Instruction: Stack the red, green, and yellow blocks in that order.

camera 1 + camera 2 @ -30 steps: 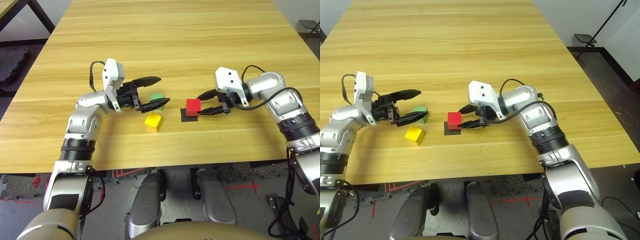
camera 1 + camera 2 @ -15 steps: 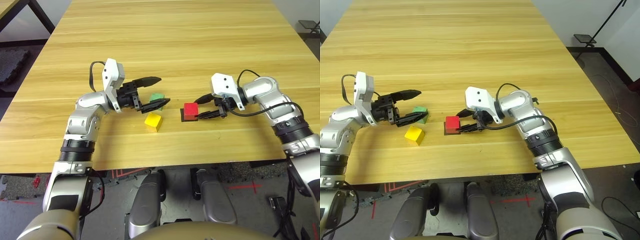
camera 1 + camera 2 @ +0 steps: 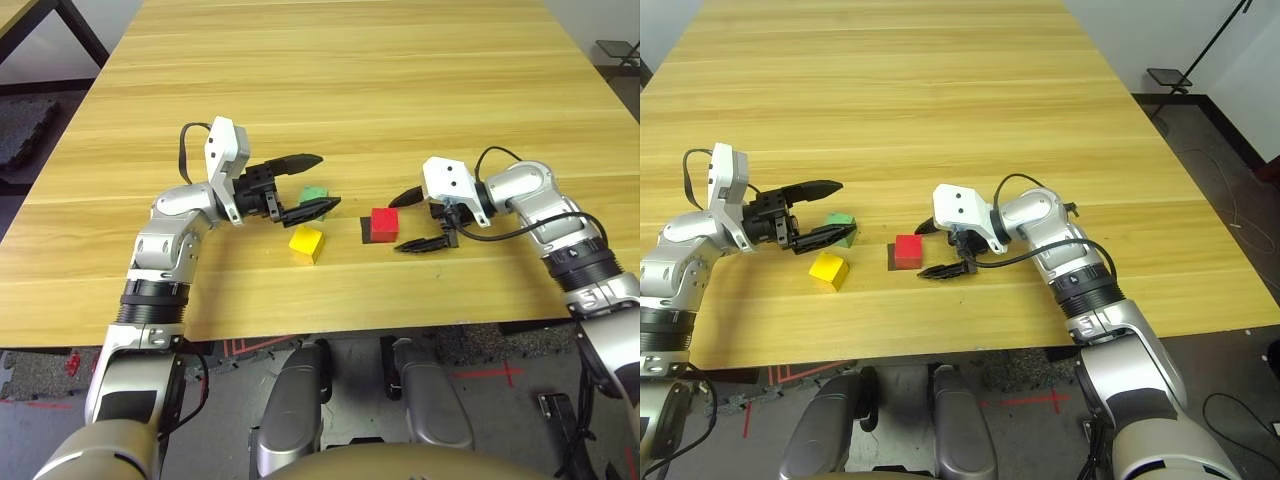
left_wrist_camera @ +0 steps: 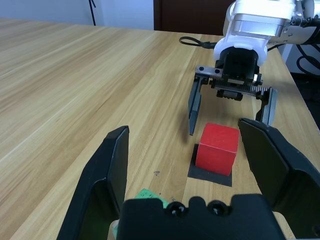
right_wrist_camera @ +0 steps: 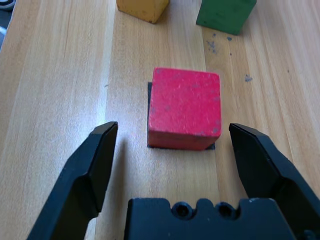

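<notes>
Since half a second ago my right gripper [image 3: 412, 220] has let go of the red block [image 3: 385, 223]; its fingers, which were pinched on the block, are now spread wide and hold nothing. The block has stayed where it was.

The red block sits square on the black patch [image 5: 150, 117], which shows as a thin dark edge under it in the right wrist view and as a dark strip on the block's left side in the head view. My right fingers [image 5: 89, 170] flank the block's near end without touching it; both fingertips are low by the table.

The green block [image 3: 314, 195] lies to the left of the red one, apart from it, and the yellow block [image 3: 306, 242] lies nearer to me than the green, just beside it. Neither is stacked on anything.

My left gripper [image 3: 312, 183] hovers at the green block, fingers wide apart and empty: the lower fingertip lies across the block's near edge, the upper one is above and behind it. I cannot tell whether the lower finger touches the block.

All three blocks are on the wooden table [image 3: 330, 80]. No readable writing or labels on blocks, patch or grippers.
</notes>
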Robot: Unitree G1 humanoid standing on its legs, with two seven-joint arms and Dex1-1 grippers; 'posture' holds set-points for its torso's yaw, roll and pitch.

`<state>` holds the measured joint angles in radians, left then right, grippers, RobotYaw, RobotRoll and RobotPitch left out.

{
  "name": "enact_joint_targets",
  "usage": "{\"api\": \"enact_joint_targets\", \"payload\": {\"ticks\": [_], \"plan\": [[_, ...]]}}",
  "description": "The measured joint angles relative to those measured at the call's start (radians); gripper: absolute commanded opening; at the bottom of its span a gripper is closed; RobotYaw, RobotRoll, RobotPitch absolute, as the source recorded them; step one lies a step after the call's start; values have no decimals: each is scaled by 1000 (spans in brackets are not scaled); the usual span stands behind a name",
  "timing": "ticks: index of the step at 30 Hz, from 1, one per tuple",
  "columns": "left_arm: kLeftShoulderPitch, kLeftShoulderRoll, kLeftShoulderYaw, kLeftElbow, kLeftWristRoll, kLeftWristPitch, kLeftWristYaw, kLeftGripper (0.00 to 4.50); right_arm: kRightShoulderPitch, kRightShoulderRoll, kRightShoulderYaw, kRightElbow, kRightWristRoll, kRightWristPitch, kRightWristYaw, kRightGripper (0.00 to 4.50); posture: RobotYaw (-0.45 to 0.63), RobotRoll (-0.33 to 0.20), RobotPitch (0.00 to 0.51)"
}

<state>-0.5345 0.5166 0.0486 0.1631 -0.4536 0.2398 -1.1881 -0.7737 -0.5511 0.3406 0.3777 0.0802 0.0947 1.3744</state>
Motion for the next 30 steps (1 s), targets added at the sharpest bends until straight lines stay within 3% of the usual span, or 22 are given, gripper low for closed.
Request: {"api": "enact_joint_targets", "payload": {"ticks": [14, 22, 26, 30], "plan": [[-4, 1, -1, 16, -8, 1, 0, 4500, -35, -82, -72, -234, 105, 189, 68, 4446, 244, -56, 211], [-25, 20, -9, 155, 67, -116, -12, 4500, 16, -147, -135, -279, 138, 252, 22, 4446, 226, -50, 214], [-87, 60, -25, 299, 113, -227, -86, 4500, 41, -169, -165, -288, 141, 274, 0, 4446, 216, -48, 215], [-229, 83, -26, 465, 131, -282, -168, 4500, 55, -177, -172, -298, 141, 282, -11, 4446, 208, -44, 218]]}}
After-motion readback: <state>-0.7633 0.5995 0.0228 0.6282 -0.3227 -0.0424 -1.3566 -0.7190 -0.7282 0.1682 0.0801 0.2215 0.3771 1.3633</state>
